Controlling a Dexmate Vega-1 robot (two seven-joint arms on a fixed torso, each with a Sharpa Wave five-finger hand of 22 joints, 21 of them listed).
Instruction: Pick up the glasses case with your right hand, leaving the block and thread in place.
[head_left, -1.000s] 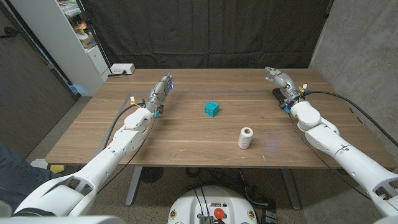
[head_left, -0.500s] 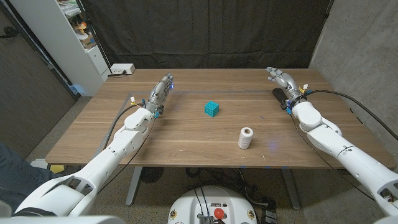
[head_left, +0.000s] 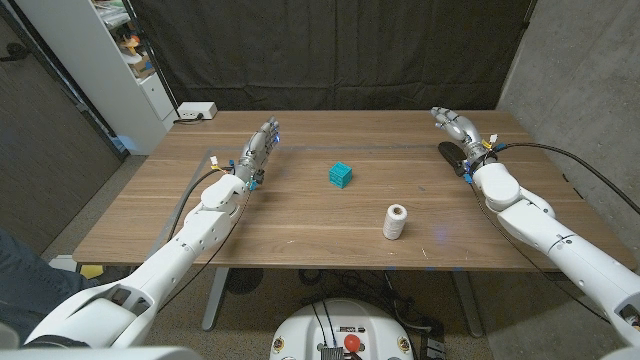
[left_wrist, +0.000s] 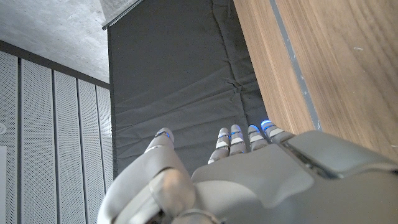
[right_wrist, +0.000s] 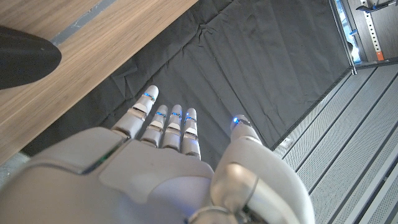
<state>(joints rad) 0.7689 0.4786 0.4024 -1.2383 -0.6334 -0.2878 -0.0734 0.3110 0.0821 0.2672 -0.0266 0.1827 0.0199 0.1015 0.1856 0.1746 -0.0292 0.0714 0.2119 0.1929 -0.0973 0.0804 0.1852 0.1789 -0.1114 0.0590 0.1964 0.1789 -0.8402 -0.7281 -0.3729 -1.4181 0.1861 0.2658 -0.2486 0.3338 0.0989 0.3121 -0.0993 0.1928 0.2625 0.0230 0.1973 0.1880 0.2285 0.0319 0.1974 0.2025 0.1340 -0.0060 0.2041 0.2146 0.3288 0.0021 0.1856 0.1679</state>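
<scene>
A black glasses case lies at the table's far right, partly hidden behind my right wrist; its dark rounded end appears in the right wrist view. My right hand hovers just beyond and above the case, fingers straight and apart, holding nothing. The teal block sits in the table's middle. A white spool of thread stands nearer the front, right of centre. My left hand stays at the far left with fingers extended, empty.
A white box with a cable sits at the table's back left corner. A white shelf unit stands beyond the left edge. A black curtain hangs behind the table.
My right hand has drifted slightly to the right, uncovering more of the case. The left arm, block and thread have not moved.
</scene>
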